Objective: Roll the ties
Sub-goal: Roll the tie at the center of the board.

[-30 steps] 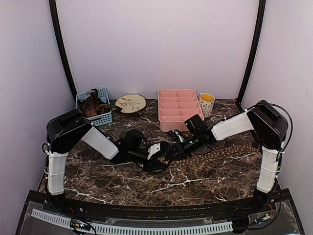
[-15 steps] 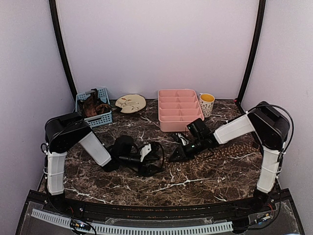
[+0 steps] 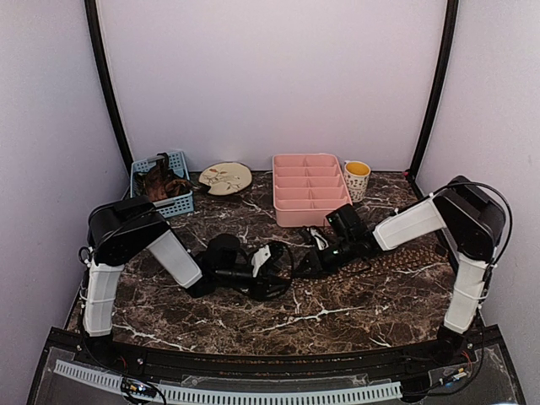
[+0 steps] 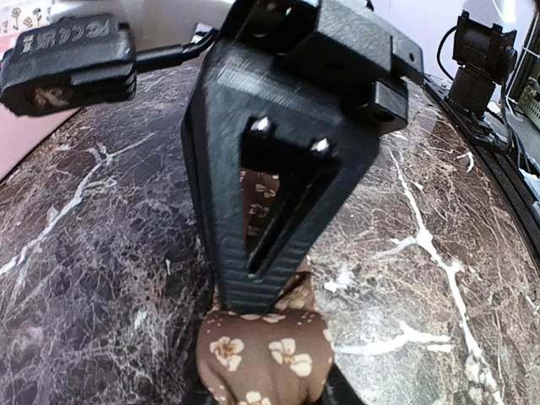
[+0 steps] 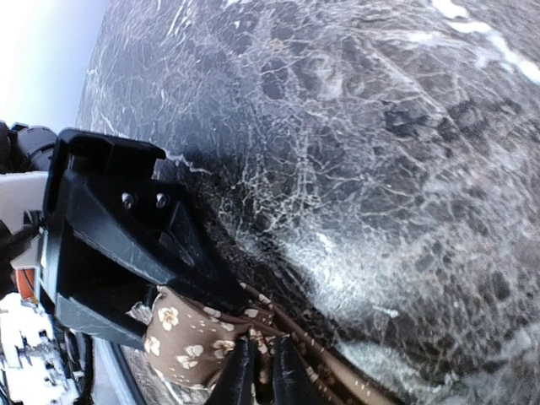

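Looked like early days on the roll, just the first turn or two done. Needed a slow twist of the left hand (image 3: 277, 263) to wind the bundle over itself, with the right hand (image 5: 261, 373) only feeding slack, never yanking. Would have kept the strip lightly taut and square to the roll, or else risked a wonky cone instead of a tidy coil. Probably also needed to let go with the right and re-take further down the strip, given so little room between the two hands. Had to mind the pair knocking together as well.

As for positions: found the left hand closed round the small rolled end (image 4: 266, 359) of the long dark brown fabric necktie with tan flower dots (image 3: 396, 256), bundle poking out right at its tips. Found the right hand slightly open at the flat strip just beside that bundle, almost touching the left. Saw the rest of the necktie lying flat along the dark brown marble counter (image 3: 337, 319), running off toward the right arm's side, well apart from both hands at its far end.
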